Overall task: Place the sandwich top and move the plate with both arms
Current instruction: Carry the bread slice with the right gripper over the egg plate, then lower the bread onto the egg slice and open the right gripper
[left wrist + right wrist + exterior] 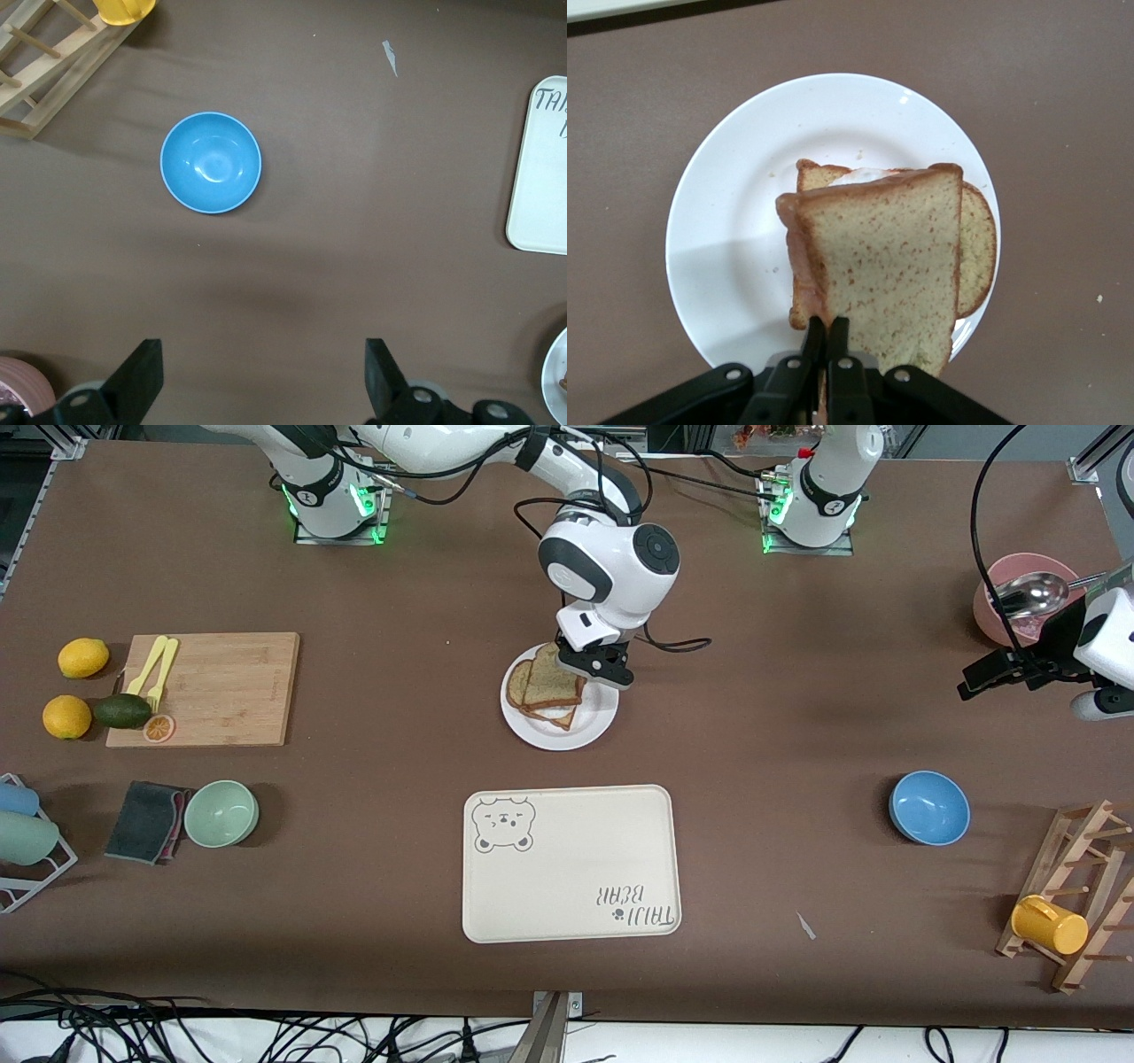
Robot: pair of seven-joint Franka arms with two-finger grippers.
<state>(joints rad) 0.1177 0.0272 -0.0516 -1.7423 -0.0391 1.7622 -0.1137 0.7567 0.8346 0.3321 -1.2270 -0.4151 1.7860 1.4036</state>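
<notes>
The plate (567, 733) (735, 230), small, round and white, sits mid-table, farther from the front camera than the cream tray. On it lies a bread slice (978, 248) with a bit of egg white showing at its edge. Over that slice the sandwich top (551, 682) (890, 266), speckled tan with brown crust, hangs tilted. My right gripper (586, 666) (826, 329) is shut on its crust edge. My left gripper (979, 682) (263, 372) waits open and empty above bare table between the pink bowl and the blue bowl.
Cream bear tray (571, 864) (542, 168) lies nearer the camera than the plate. Blue bowl (928, 807) (211, 162), wooden rack (1076, 895) with a yellow cup (1048, 925), and pink bowl (1010, 607) with a spoon are at the left arm's end. Cutting board (208, 688), lemons, avocado, green bowl (221, 813) are at the right arm's end.
</notes>
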